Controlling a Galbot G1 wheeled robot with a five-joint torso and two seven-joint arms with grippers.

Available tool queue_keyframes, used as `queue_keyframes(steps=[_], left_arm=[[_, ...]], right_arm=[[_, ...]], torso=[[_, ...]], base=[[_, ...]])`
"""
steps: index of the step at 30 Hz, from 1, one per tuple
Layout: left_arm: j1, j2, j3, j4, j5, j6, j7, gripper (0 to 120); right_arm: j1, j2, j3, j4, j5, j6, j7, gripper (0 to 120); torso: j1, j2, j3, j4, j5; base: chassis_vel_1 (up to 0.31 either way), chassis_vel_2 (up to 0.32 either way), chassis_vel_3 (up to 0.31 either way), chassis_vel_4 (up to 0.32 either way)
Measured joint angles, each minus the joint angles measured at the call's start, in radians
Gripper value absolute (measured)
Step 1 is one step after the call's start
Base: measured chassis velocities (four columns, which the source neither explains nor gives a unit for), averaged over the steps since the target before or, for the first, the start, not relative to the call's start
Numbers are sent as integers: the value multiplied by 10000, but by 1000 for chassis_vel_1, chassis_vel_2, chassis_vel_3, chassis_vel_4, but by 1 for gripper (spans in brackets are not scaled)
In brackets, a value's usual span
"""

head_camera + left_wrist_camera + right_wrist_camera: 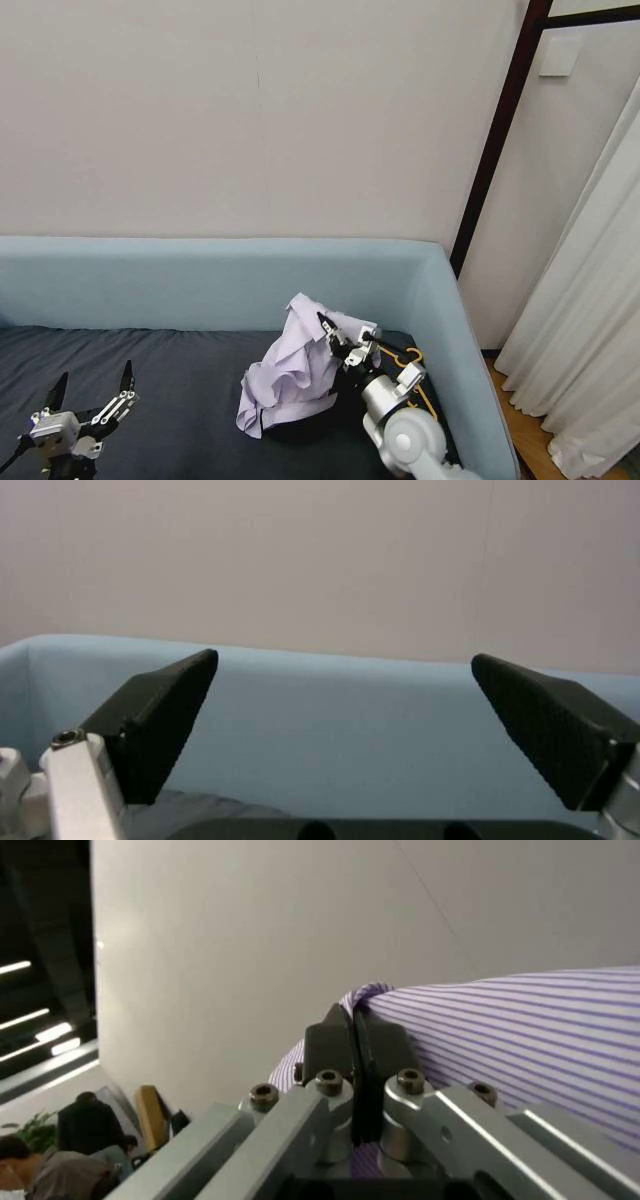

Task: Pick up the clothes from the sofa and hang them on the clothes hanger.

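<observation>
We find no readable text, label, brand, number or sign anywhere: nothing legible on the wall, the sofa, the shirt or the arms.

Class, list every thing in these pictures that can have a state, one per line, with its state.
Shirt: crumpled, pinched at the top, lower part resting on the sofa.
Right gripper: shut on the shirt.
Left gripper: open, empty, above the sofa seat.
Hanger: lying on the sofa beside the shirt, nothing hung on it.
</observation>
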Motion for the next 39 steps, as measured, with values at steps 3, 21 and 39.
queue_keyframes(steps=[3,21,39], left_arm=[[-26,-29,78,6,74,-20,-15,100],[-296,1,221,264,135,-77,-63,100],[-637,157,388,868,320,-112,-90,100]], right_arm=[[582,-371,-2,-70,261,194,-296,0],[2848,-1910,569,2235,852,-1563,4398,0],[2088,-1168,-792,2162,-800,-5975,8267,0]], torso=[[0,0,0,-1,2],[0,0,-1,0,-1],[0,0,0,3,-1]], base=[[0,0,0,0],[0,0,0,0],[0,0,0,0]])
